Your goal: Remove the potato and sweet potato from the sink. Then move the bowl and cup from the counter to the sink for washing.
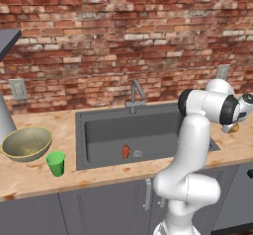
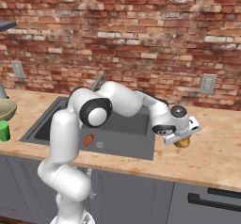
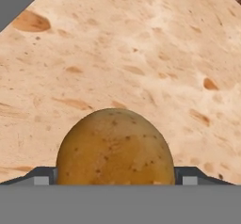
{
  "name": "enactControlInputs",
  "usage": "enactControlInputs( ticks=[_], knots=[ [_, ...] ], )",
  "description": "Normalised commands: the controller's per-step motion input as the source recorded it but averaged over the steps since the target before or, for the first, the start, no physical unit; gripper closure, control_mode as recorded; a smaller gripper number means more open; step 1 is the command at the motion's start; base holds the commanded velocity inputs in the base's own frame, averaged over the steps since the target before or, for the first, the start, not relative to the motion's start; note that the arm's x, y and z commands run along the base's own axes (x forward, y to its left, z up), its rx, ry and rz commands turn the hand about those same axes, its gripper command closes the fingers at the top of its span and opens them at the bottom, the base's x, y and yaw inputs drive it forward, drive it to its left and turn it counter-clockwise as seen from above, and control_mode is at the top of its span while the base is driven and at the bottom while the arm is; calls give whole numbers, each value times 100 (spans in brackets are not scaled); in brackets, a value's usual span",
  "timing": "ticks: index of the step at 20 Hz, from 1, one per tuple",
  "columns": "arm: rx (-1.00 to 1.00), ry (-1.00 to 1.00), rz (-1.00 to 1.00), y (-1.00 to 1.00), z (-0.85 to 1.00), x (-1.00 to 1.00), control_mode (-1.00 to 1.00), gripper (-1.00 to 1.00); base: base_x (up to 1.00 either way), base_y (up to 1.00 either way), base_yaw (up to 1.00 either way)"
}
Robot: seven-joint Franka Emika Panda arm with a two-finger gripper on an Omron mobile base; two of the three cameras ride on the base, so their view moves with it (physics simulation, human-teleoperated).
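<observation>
My gripper [image 2: 183, 139] hangs low over the wooden counter to the right of the sink [image 1: 80, 140], shut on the potato [image 2: 182, 142], a golden-brown lump. In the hand view the potato [image 3: 115, 148] spans the whole gap between the fingertips [image 3: 187, 177], just above the countertop. The potato [image 1: 234, 128] peeks out beside the wrist in the left base view. The orange-red sweet potato [image 1: 125, 151] [image 2: 87, 140] lies on the sink floor near the drain. Left of the sink stand the olive-yellow bowl [image 1: 27, 142] [image 2: 5, 109] and the green cup [image 1: 56, 163] [image 2: 4, 131].
A grey tap [image 1: 134, 96] stands behind the basin against the brick wall. Wall outlets [image 1: 18, 88] [image 2: 207, 83] sit above the counter. Bare wooden counter [image 2: 212, 157] stretches right of the sink. My own arm crosses over the basin's right half.
</observation>
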Motion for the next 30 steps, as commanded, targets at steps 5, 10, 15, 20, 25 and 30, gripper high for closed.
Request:
enactControlInputs(
  ticks=[5,10,15,20,25,30],
  knots=[
    [0,4,0,0,-29,0,-100,-100,0,0,0],
    [0,1,0,0,-22,0,-100,-100,0,0,0],
    [0,0,0,0,-9,0,-100,-100,0,0,0],
    [0,0,0,0,-7,0,-100,-100,0,0,0],
    [0,0,0,3,3,0,-100,-100,0,0,0],
    [-4,1,0,6,16,0,-100,-100,0,0,0]
  ],
)
